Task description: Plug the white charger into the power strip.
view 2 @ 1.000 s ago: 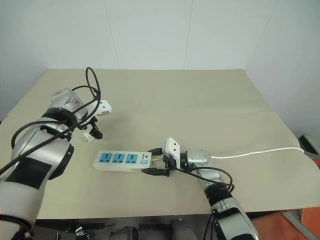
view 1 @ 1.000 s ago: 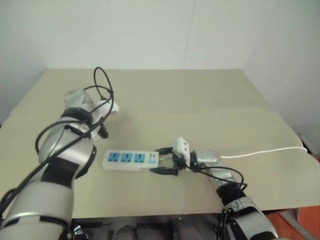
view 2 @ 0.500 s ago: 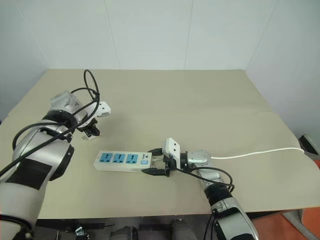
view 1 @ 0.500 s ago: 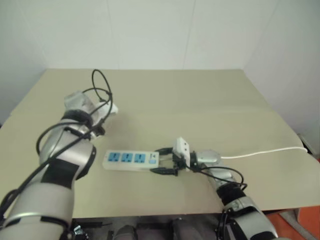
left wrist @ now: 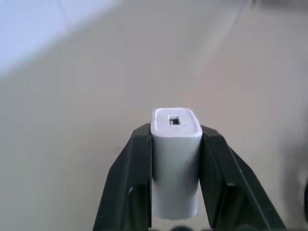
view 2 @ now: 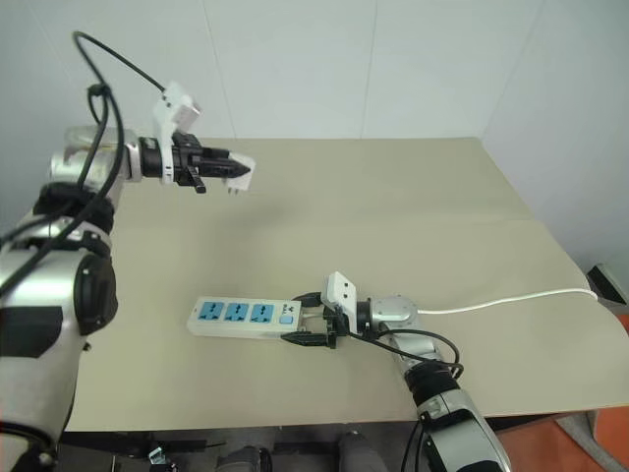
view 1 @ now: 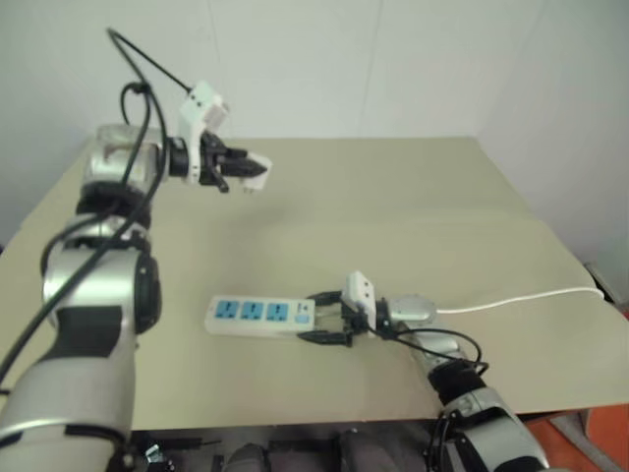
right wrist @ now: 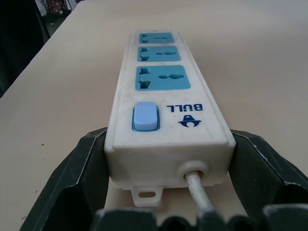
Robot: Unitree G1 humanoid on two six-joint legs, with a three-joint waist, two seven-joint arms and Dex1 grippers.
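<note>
The white charger [left wrist: 175, 159] is pinched between the black fingers of my left gripper [view 2: 232, 168], which is shut on it and holds it high above the table's far left part, pointing roughly level toward the right. The charger [view 1: 257, 172] sticks out past the fingertips. The power strip [view 1: 258, 315] lies flat on the table near the front middle, its three blue socket faces up. My right gripper [view 1: 322, 321] is shut on the strip's switch end [right wrist: 163, 130], one finger on each long side.
The strip's thin white cord [view 1: 521, 298] runs right across the tan table [view 1: 413, 206] and off its right edge. White walls stand behind the table's back edge. My left arm's black cable [view 2: 108, 59] loops above the wrist.
My left gripper closed on the charger, rose and swung right with it, turning from pointing down to roughly level. The right gripper and the strip stayed still.
</note>
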